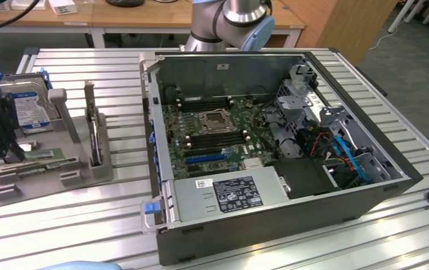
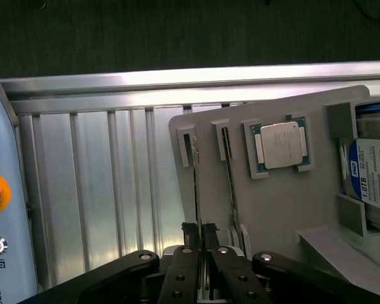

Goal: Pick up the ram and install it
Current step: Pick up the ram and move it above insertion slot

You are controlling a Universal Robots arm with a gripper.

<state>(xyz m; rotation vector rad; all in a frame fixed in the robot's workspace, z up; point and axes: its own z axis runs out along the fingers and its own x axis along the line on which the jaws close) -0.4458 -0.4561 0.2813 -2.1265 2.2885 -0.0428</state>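
**Claw clamped on the outer ram stick, lifted out of its holder slot**

The gripper (image 2: 199,230) has its two fingers drawn together on the ram (image 2: 196,180). This is a thin green stick held with its long edge down above a narrow slot of the grey holder tray (image 2: 285,215). Held that way, its upper edge is in the claw, and only the claw keeps it from tipping sideways. It looks lifted out of the slot, no longer seated.

A second stick (image 2: 231,190) stands in the next slot, just beside the claw's inner finger, so that side is tight. Past it, further from the claw, the square CPU chip (image 2: 282,145) lies flat in its own recess. Beyond that is the hard drive (image 2: 373,174).

On the claw's other side the tray's edge is close. After it comes bare slatted aluminium table (image 2: 114,190), then a teach pendant (image 2: 0,209).

In the exterior view the opened computer case (image 1: 275,236) sits well away from the claw, with open table between. The case's side is off, so the dark memory slots (image 1: 199,104) flanking the processor socket (image 1: 216,120) are exposed from above. An upright expansion card (image 1: 90,121) stands in the tray between the claw and the case and is the one tall edge on that side.
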